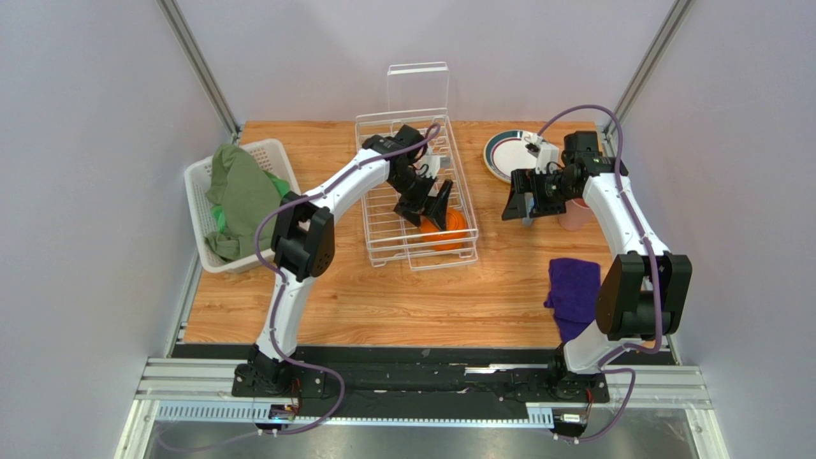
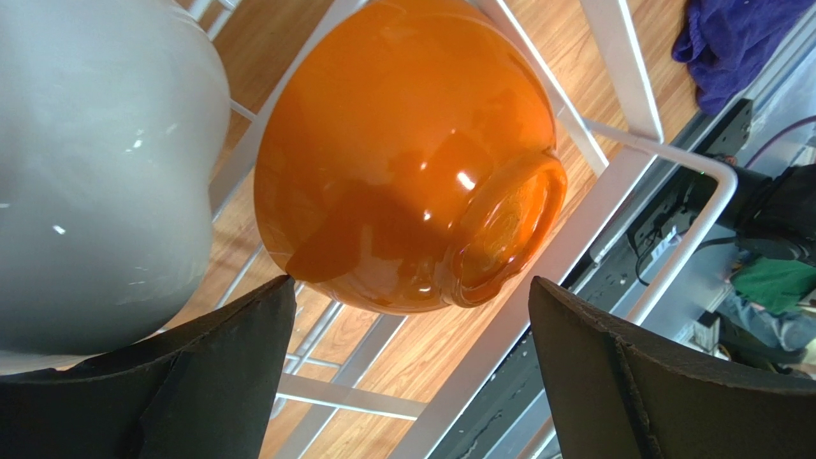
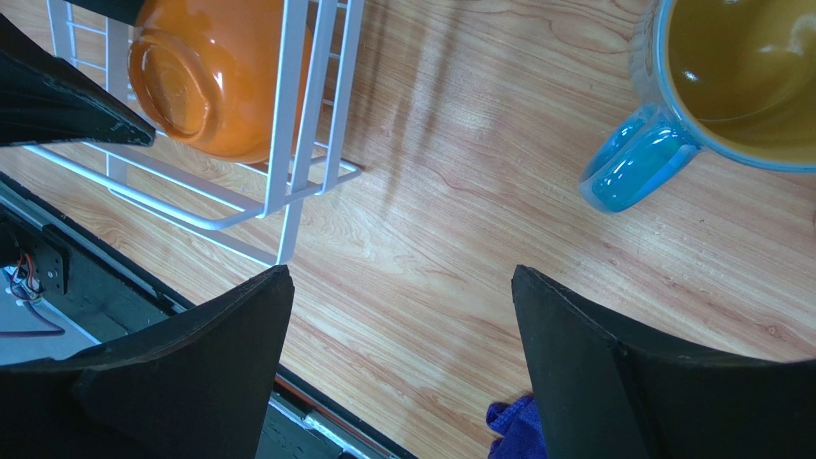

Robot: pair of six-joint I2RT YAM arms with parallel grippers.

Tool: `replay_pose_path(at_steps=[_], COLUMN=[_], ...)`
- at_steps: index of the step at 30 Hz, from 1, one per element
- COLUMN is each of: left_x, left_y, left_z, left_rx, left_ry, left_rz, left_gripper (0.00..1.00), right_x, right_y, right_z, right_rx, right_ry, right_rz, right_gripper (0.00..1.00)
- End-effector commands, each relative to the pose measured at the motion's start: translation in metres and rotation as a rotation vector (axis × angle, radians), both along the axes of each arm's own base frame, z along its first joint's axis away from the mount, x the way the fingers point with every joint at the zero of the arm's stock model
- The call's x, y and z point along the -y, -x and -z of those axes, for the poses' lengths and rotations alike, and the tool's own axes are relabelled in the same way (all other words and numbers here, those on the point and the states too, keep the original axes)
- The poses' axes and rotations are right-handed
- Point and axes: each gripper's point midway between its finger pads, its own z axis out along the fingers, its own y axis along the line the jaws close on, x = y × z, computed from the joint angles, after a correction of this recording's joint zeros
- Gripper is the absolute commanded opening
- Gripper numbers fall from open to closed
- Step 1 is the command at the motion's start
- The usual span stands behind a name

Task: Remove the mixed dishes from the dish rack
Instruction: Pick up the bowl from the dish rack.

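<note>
Over the wooden table (image 1: 383, 296), the left gripper (image 2: 407, 292), jaws spread wide, hangs just before the tipped orange bowl (image 2: 402, 143) in the white wire dish rack (image 1: 378, 234); seemingly mid-reach, it must next advance and close on the bowl.

Orange bowl (image 3: 215, 81) in rack (image 3: 290, 96); blue mug (image 3: 640, 161) apart

Orange bowl (image 2: 402, 163) tilted, foot showing, in white wire rack (image 1: 378, 196), dark-rimmed plate (image 1: 500, 158) outside it

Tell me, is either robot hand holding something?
No, nothing. The left gripper is open, pointing at the orange bowl; the right gripper is open over the table.
</note>
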Motion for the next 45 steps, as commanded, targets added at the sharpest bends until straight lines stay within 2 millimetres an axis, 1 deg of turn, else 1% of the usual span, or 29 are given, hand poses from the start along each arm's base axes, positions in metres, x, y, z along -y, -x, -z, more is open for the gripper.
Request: replay_pose_path(at_steps=[1,8,11,16,18,22,25,30,32,33,38,41,42,44,45], left_x=[0.013,0.003,0.001,0.002,0.008,0.012,0.011,0.013,0.015,0.016,0.019,0.021,0.02,0.021,0.02], left_y=[0.005,-0.008,-0.014,-0.018,-0.022,-0.023,-0.021,-0.02,-0.02,-0.019,-0.024,-0.025,-0.024,-0.027,-0.025], left_z=[0.005,0.003,0.004,0.006,0.004,0.007,0.013,0.016,0.017,0.017,0.019,0.021,0.025,0.023,0.023], left_rx=[0.029,0.108,0.136,0.153,0.17,0.165,0.151,0.154,0.148,0.145,0.16,0.162,0.157,0.175,0.176], left_ry=[-0.013,-0.079,-0.095,-0.097,-0.065,-0.049,-0.055,-0.037,-0.026,-0.023,0.005,0.011,0.006,0.018,0.02], left_rz=[0.042,0.009,-0.004,-0.018,-0.028,-0.032,-0.031,-0.036,-0.033,-0.036,-0.052,-0.066,-0.07,-0.08,-0.082], left_gripper=[0.99,0.99,0.99,0.99,0.99,0.99,0.99,0.99,0.99,0.99,0.99,0.99,0.99,0.99,0.99], right_x=[-0.003,-0.003,-0.003,-0.003,-0.003,-0.004,-0.004,0.002,0.002,-0.009,-0.011,-0.015,-0.019,-0.021,-0.022], right_y=[-0.004,-0.004,-0.004,-0.003,-0.004,-0.004,-0.006,-0.013,-0.013,-0.012,-0.011,-0.011,-0.01,-0.011,-0.012], right_z=[-0.004,-0.003,-0.005,-0.004,-0.004,-0.007,-0.009,-0.01,-0.012,-0.014,-0.019,-0.02,-0.02,-0.02,-0.02], right_rx=[0.038,0.036,0.041,0.038,0.038,0.042,0.046,0.077,0.087,0.096,0.124,0.132,0.133,0.139,0.143], right_ry=[-0.007,-0.008,-0.009,-0.007,-0.007,-0.014,-0.012,0.022,0.021,0.017,0.028,0.036,0.037,0.047,0.049], right_rz=[-0.029,-0.028,-0.028,-0.03,-0.03,-0.032,-0.028,-0.007,0.001,-0.025,-0.028,-0.039,-0.047,-0.054,-0.054], right_gripper=[0.89,0.89,0.89,0.89,0.89,0.89,0.89,0.88,0.88,0.88,0.88,0.88,0.88,0.88,0.88])
